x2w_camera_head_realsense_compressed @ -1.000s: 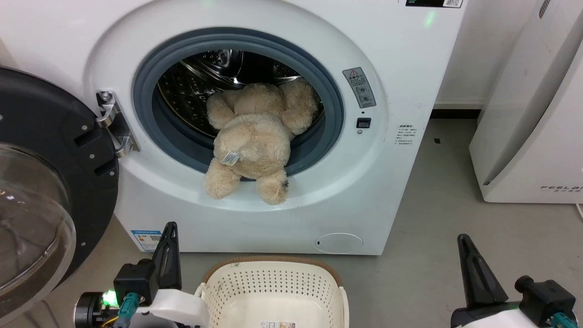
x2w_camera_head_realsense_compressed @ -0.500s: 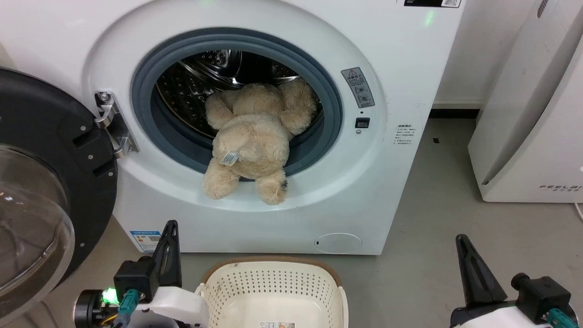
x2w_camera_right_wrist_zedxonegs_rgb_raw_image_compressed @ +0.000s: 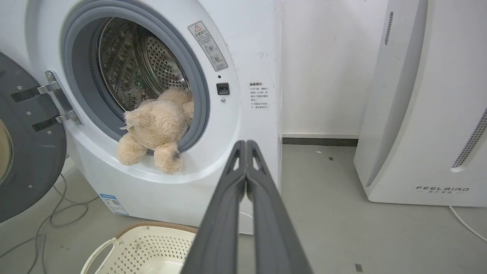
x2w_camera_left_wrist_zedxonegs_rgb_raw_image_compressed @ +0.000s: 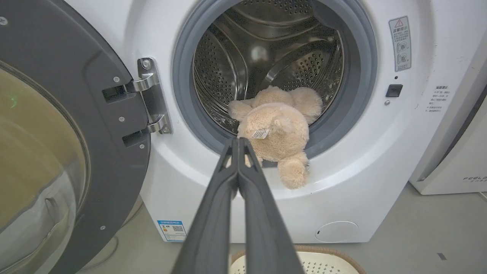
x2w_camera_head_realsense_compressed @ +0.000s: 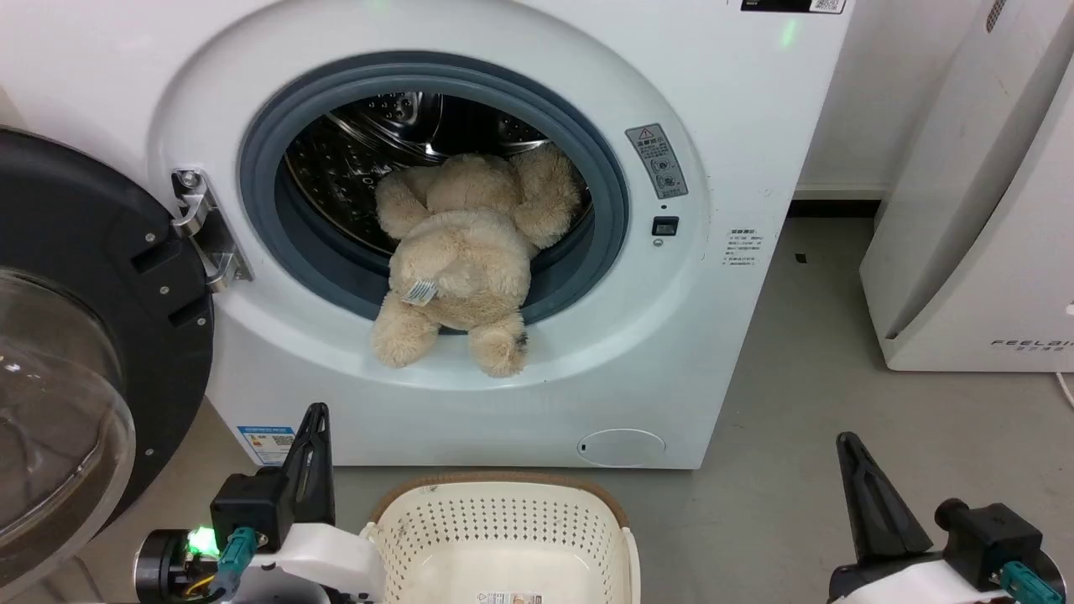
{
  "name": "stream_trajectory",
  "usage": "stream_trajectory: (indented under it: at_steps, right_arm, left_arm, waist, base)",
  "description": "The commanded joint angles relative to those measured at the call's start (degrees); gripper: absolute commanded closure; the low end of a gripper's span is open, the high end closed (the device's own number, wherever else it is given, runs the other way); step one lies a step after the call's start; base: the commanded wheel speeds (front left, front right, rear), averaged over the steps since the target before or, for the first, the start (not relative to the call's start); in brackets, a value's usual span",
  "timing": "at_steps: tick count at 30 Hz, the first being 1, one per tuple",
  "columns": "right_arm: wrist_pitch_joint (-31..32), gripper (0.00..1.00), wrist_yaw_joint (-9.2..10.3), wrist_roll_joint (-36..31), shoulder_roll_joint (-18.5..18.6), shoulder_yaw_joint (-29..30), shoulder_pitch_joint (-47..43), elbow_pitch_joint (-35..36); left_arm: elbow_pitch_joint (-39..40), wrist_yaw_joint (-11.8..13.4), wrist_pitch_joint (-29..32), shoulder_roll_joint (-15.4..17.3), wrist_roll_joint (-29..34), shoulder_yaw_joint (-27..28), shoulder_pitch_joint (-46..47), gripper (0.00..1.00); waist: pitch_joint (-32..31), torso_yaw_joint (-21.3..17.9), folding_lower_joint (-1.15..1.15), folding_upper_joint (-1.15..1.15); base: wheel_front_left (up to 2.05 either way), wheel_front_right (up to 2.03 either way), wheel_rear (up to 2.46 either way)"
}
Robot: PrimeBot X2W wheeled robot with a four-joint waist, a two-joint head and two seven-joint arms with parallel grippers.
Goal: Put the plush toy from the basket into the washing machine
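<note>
1 fluffy cream-beige plush toy [x2w_camera_head_realsense_compressed: 461, 252], white tag [x2w_camera_head_realsense_compressed: 419, 292], seemingly face-down

White, grey and one beige bear

Fluffy cream-beige plush toy [x2w_camera_head_realsense_compressed: 457, 260] w/ white sewn tag [x2w_camera_head_realsense_compressed: 420, 291]. White washing machine [x2w_camera_head_realsense_compressed: 755, 126]: grey port seal [x2w_camera_head_realsense_compressed: 262, 226], shiny steel drum [x2w_camera_head_realsense_compressed: 336, 168] dotted w/ perforations, black door frame [x2w_camera_head_realsense_compressed: 101, 252], blue-and-white sticker [x2w_camera_head_realsense_compressed: 270, 442] low on front. Cream-white basket [x2w_camera_head_realsense_compressed: 503, 528] w/ rows of small holes, brown woven-look rim [x2w_camera_head_realsense_compressed: 503, 480]. Dark grey left gripper [x2w_camera_left_wrist_zedxonegs_rgb_raw_image_compressed: 237, 140] and right gripper [x2w_camera_right_wrist_zedxonegs_rgb_raw_image_compressed: 246, 142]. White FEELBIRD appliance [x2w_camera_head_realsense_compressed: 965, 252], grey lettering. Grey floor [x2w_camera_head_realsense_compressed: 797, 419].
</note>
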State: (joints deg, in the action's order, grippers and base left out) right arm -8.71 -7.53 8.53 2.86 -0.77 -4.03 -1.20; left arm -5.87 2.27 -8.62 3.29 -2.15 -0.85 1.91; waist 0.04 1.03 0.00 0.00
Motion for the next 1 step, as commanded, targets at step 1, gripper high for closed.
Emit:
stream_trajectory:
  at_steps: [1]
  right_arm:
    - [0.37,1.00,0.02,-0.55,0.01,0.07,1.34,0.35]
  left_arm:
    - [0.50,-0.32,0.32,-0.07,0.38,0.19,-0.82,1.00]
  waist:
    - [0.00,-0.02,0.00,0.00]
  base:
    - [0.00,0.00,0.00]
